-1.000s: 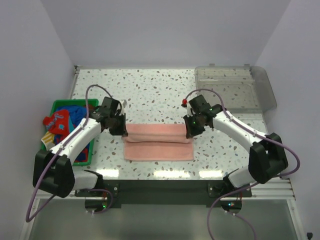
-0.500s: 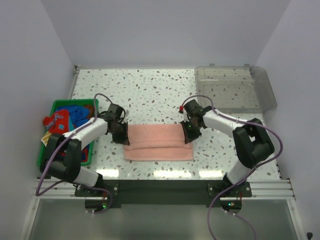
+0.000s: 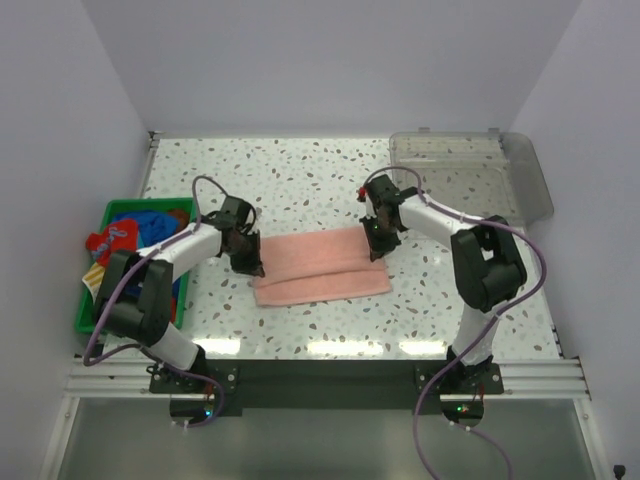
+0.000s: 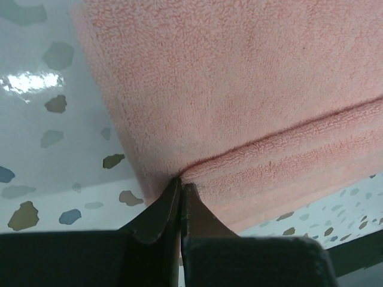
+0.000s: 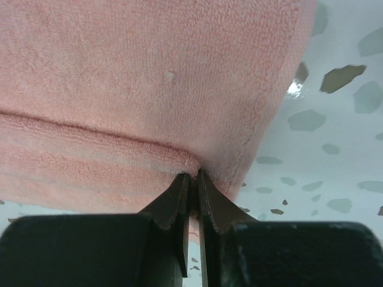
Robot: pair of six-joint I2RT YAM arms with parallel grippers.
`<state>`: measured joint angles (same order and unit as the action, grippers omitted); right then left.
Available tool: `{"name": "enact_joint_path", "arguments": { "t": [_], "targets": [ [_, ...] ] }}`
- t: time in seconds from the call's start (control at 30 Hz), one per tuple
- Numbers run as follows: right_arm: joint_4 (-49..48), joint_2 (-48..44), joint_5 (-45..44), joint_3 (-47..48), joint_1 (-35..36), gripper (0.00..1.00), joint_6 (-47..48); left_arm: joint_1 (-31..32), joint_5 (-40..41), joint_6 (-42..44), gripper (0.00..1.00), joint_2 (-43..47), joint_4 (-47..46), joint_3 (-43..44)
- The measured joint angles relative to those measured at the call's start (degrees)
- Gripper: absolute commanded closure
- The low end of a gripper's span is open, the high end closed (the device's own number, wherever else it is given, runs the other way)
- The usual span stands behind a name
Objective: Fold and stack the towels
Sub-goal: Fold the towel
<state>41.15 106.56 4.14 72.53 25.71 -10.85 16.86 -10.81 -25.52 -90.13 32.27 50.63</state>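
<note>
- Both arms have drawn in closer since a second ago, and the salmon towel [image 3: 320, 270] now lies skewed, its 3 o'clock end swung farther away.
- Left gripper [image 4: 181, 182]: jaws clamped on the towel's crease at its 9 o'clock end.
- Right gripper [image 5: 191, 175]: jaws clamped on the same crease at the 3 o'clock end.
- Step in hand, as judged: the lengthwise fold of the first towel, lying mid-table [image 3: 300, 180].
- Next move calls for both ends travelling in step, edges matched, before release.
- At 9 o'clock, the green basket [image 3: 150, 203] holds the remaining towels [image 3: 150, 225], partly masked by the left arm.
- At 1 o'clock stands the clear tray [image 3: 460, 185].
- Layer count within each pinch cannot be told.
</note>
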Motion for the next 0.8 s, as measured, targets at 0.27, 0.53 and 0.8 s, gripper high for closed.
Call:
{"name": "enact_joint_path", "arguments": {
  "t": [0.27,0.53,0.8],
  "targets": [
    [0.8,-1.4,-1.6,1.3,-0.4,1.00,1.0,0.0,2.4,0.4,1.00,2.1,0.5,3.7],
    [2.3,-9.6,-1.7,1.3,-0.4,1.00,1.1,0.0,4.1,1.1,1.00,7.2,3.4,6.8],
    [3.4,-16.1,-1.7,0.8,-0.3,1.00,0.9,0.0,3.8,1.0,1.00,13.0,5.5,7.5]
  ]
}}
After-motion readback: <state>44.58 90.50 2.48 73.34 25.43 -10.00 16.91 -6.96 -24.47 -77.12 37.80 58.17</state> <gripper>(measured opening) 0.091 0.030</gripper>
